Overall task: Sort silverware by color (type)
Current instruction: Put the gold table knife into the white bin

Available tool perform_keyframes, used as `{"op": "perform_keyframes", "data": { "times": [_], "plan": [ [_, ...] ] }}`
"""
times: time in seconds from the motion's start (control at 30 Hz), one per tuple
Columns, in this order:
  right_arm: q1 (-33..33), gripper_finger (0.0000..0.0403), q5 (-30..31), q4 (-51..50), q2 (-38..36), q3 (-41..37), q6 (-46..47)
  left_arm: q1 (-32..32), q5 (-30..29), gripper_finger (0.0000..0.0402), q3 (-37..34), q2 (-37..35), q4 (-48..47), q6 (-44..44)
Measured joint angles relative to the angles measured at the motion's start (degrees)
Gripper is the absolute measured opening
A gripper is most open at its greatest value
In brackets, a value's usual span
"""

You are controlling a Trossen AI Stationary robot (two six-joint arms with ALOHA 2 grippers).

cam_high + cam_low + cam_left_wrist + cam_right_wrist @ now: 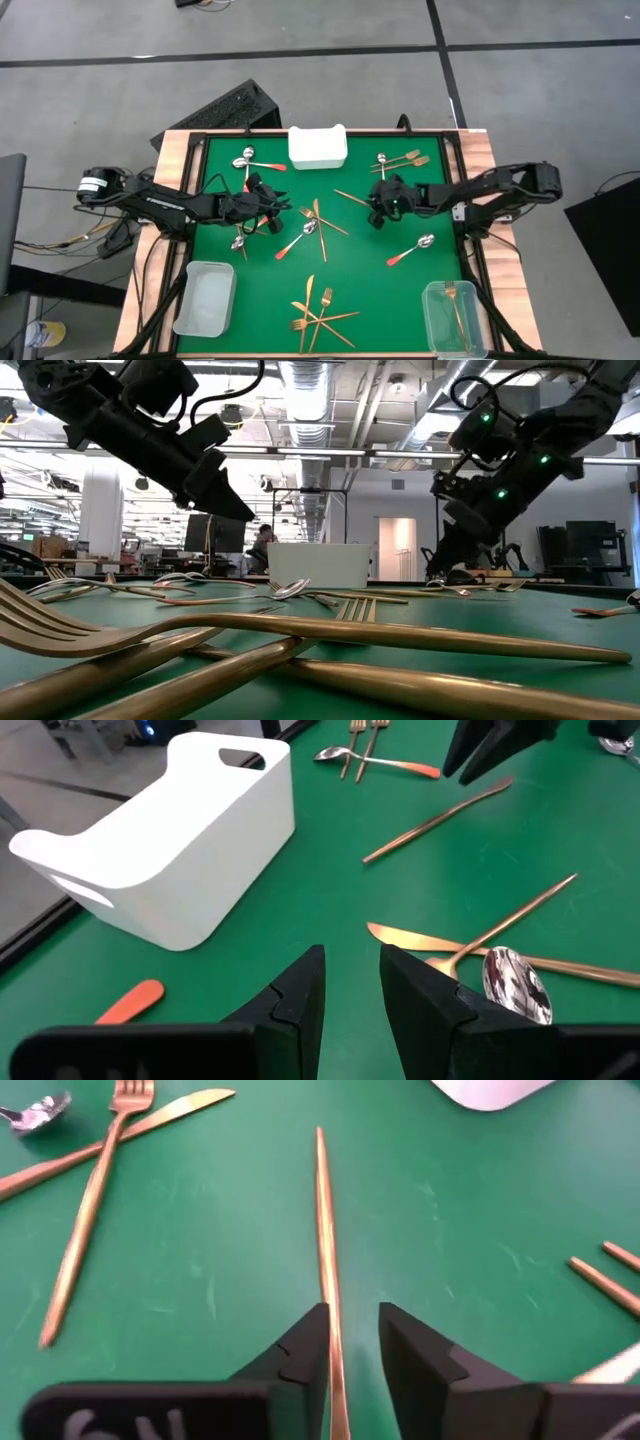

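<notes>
Right gripper (352,1342) fingers stand slightly apart astride a copper knife (324,1240) (lying flat), unclamped.

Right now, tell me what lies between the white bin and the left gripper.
In the left wrist view, only bare green mat lies between the white bin and the left gripper; a red spoon handle lies off to one side.

Six red-handled spoons (297,240), roughly a dozen gold or copper utensils (318,312) whose overlapping blurs an exact count, two clear bins (205,297), one white tray (318,146) and two arms are counted.
</notes>
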Motion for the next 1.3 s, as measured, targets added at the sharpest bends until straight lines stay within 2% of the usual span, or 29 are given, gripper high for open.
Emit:
{"op": "perform_keyframes", "data": {
  "times": [0.2, 0.6, 0.77, 0.97, 1.3],
  "plan": [
    [-0.72, 0.0142, -0.11, 7.92, 7.17, 0.04, -0.28, 0.01, -2.90, 0.0088, 0.00, 0.02, 0.07, 0.01],
    [-0.78, 0.0140, 0.56, 22.54, 17.85, 0.17, -2.96, 0.01, -3.41, 0.0088, 0.00, 0.02, 0.09, -1.35],
    [-1.07, 0.0112, 0.91, 25.81, 22.58, 0.37, -2.89, 0.01, -3.41, 0.0088, 0.00, 0.02, 0.09, -1.35],
    [-0.63, 0.0034, 1.37, 26.46, 24.22, 0.46, -1.83, -0.10, -2.61, 0.0088, 0.00, 0.02, -0.02, -1.38],
    [0.06, 0.0030, 0.93, 29.33, 22.14, 0.09, -1.62, -0.10, -2.38, 0.0088, 0.00, 0.02, -0.02, -2.01]
  ]
}}
